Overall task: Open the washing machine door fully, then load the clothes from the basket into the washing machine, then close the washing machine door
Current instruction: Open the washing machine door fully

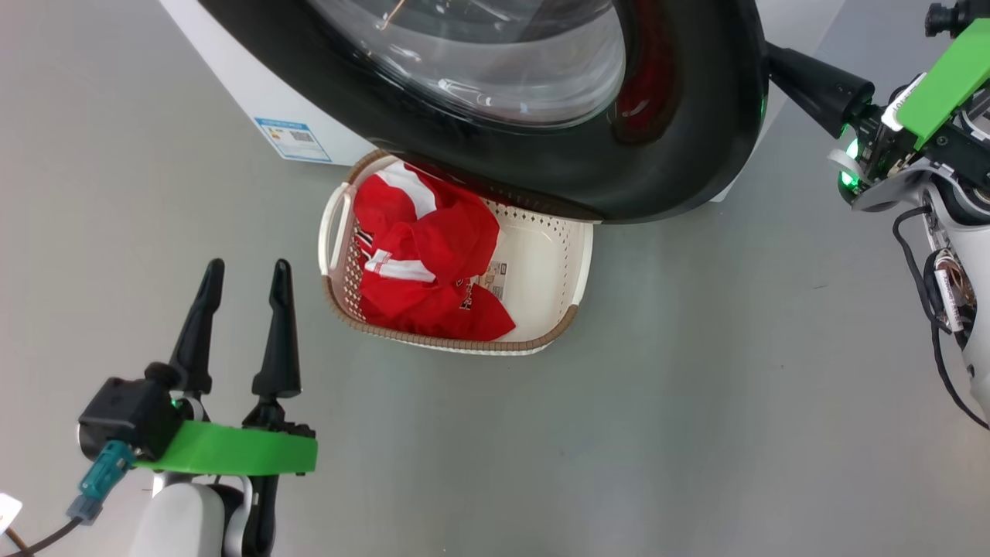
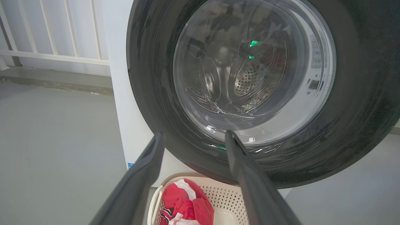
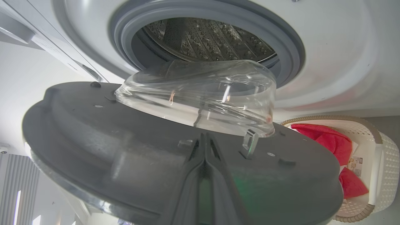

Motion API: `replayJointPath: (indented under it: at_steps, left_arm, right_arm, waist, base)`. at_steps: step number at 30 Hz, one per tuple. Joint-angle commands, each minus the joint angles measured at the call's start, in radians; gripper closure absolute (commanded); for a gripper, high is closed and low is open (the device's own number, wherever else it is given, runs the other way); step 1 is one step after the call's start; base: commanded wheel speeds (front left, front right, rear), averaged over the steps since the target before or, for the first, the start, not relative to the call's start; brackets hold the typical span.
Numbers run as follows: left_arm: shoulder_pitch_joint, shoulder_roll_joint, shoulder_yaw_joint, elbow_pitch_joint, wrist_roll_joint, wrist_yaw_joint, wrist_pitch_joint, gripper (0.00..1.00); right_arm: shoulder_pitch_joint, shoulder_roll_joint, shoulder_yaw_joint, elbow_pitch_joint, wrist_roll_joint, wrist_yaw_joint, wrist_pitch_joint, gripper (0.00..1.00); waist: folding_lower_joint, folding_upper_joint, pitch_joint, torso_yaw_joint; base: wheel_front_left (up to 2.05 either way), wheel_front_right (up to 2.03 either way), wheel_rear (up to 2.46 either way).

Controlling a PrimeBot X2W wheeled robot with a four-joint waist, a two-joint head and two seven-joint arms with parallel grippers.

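The door point(image 1: 681, 116), part open, is shown at top centre; its rim is met from the upper right by the nearer right gripper point(image 1: 773, 56), fingers together. The basket point(image 1: 576, 255) with clothes point(image 1: 433, 255) is set beneath; the left gripper point(image 1: 246, 271), fingers apart, is shown lower left.

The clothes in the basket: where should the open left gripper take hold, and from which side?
I'd pinch the raised, bunched fold at the middle of the clothes, where the fabric humps highest. Come down from the near left side of the basket: the door overhangs its far edge, and the left gripper, jaws open, sits on that side.
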Motion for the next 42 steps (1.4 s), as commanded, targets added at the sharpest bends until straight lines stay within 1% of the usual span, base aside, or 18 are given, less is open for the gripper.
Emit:
replayJointPath:
  at_steps: [1,7,8,9,10,11,12,13,14,15,18,23,30,32,36,37,38,42]
  left_arm:
    - [0.014,0.02,0.036,-0.018,0.009,-0.004,-0.005,0.0]
    - [0.02,0.02,0.039,-0.017,0.012,-0.005,-0.005,0.0]
    - [0.022,0.02,0.04,-0.017,0.013,-0.005,-0.005,0.0]
    - [0.024,0.02,0.042,-0.017,0.013,-0.005,-0.005,0.0]
    - [0.025,0.02,0.043,-0.018,0.014,-0.005,-0.005,0.0]
    - [0.027,0.02,0.044,-0.018,0.015,-0.005,-0.005,0.0]
    - [0.028,0.02,0.045,-0.018,0.016,-0.006,-0.005,0.0]
    - [0.03,0.02,0.046,-0.019,0.017,-0.006,-0.005,0.0]
    - [0.031,0.02,0.047,-0.019,0.018,-0.006,-0.005,0.0]
    - [0.032,0.02,0.048,-0.019,0.018,-0.006,-0.005,0.0]
    - [0.033,0.02,0.048,-0.02,0.021,-0.007,-0.005,0.0]
    - [0.037,0.02,0.052,-0.022,0.025,-0.008,-0.005,0.0]
    - [0.036,0.02,0.067,-0.024,0.04,-0.012,-0.005,0.0]
    - [0.036,0.02,0.071,-0.026,0.042,-0.013,-0.005,0.0]
    - [0.04,0.02,0.074,-0.029,0.043,-0.015,-0.005,0.0]
    - [0.04,0.02,0.073,-0.03,0.042,-0.015,-0.005,0.0]
    - [0.039,0.02,0.074,-0.031,0.042,-0.016,-0.005,0.0]
    - [0.036,0.02,0.074,-0.034,0.04,-0.017,-0.005,0.0]
  right_arm:
    - [0.032,0.013,0.002,-0.034,-0.006,0.002,-0.001,1.0]
    - [0.049,0.008,-0.007,-0.045,-0.023,0.002,-0.025,1.0]
    - [0.054,0.007,-0.01,-0.051,-0.027,0.002,-0.031,0.98]
    - [0.059,0.007,-0.013,-0.057,-0.029,0.002,-0.035,0.91]
    - [0.064,0.005,-0.016,-0.065,-0.031,0.002,-0.041,0.8]
    - [0.069,0.004,-0.02,-0.072,-0.034,0.002,-0.048,0.64]
    - [0.075,0.003,-0.022,-0.08,-0.036,0.002,-0.05,0.53]
    - [0.081,0.002,-0.025,-0.09,-0.037,0.002,-0.053,0.4]
    - [0.087,0.001,-0.029,-0.101,-0.039,0.002,-0.059,0.1]
    - [0.094,0.0,-0.034,-0.114,-0.04,0.002,-0.064,0.0]
    - [0.127,-0.005,-0.047,-0.167,-0.047,0.002,-0.082,0.0]
    - [0.215,-0.01,-0.064,-0.289,-0.068,0.002,-0.121,0.0]
    - [0.333,-0.012,-0.081,-0.525,-0.128,0.002,-0.213,0.0]
    - [0.373,-0.008,-0.089,-0.597,-0.144,0.002,-0.254,0.0]
    - [0.456,-0.032,-0.071,-0.726,-0.243,0.002,-0.353,0.0]
    - [0.476,-0.04,-0.063,-0.753,-0.271,0.002,-0.382,0.0]
    - [0.517,-0.039,-0.052,-0.793,-0.299,0.002,-0.445,0.0]
    - [0.583,-0.065,0.0,-0.841,-0.407,0.002,-0.579,0.0]
  waist:
    - [0.0,0.0,-0.005,-0.002]
    - [0.0,0.0,-0.017,-0.01]
    - [0.0,0.0,-0.02,-0.012]
    - [0.0,0.0,-0.023,-0.014]
    - [0.0,0.0,-0.025,-0.017]
    - [0.0,0.0,-0.027,-0.019]
    - [0.0,0.0,-0.029,-0.021]
    - [0.0,0.0,-0.031,-0.024]
    - [0.0,0.0,-0.032,-0.026]
    - [0.0,0.0,-0.033,-0.029]
    - [0.0,0.0,-0.036,-0.034]
    - [0.0,0.0,-0.038,-0.044]
    - [0.0,0.0,-0.039,-0.058]
    - [0.0,0.0,-0.04,-0.06]
    - [0.0,0.0,-0.039,-0.064]
    - [0.0,0.0,-0.038,-0.064]
    - [0.0,0.0,-0.036,-0.065]
    - [0.0,0.0,-0.03,-0.066]
  base:
    - [0.0,0.0,0.0]
    - [0.0,0.0,0.0]
    - [0.0,0.0,0.0]
    - [0.0,0.0,0.0]
    - [0.0,0.0,0.0]
    - [0.0,0.0,0.0]
    - [0.0,0.0,0.0]
    - [0.0,0.0,0.0]
    - [0.0,0.0,0.0]
    - [0.0,0.0,0.0]
    - [0.0,0.0,0.0]
    - [0.0,0.0,0.0]
    - [0.0,0.0,0.0]
    - [0.0,0.0,0.0]
    - [0.0,0.0,0.0]
    - [0.0,0.0,0.0]
    - [0.0,0.0,0.0]
    - [0.0,0.0,0.0]
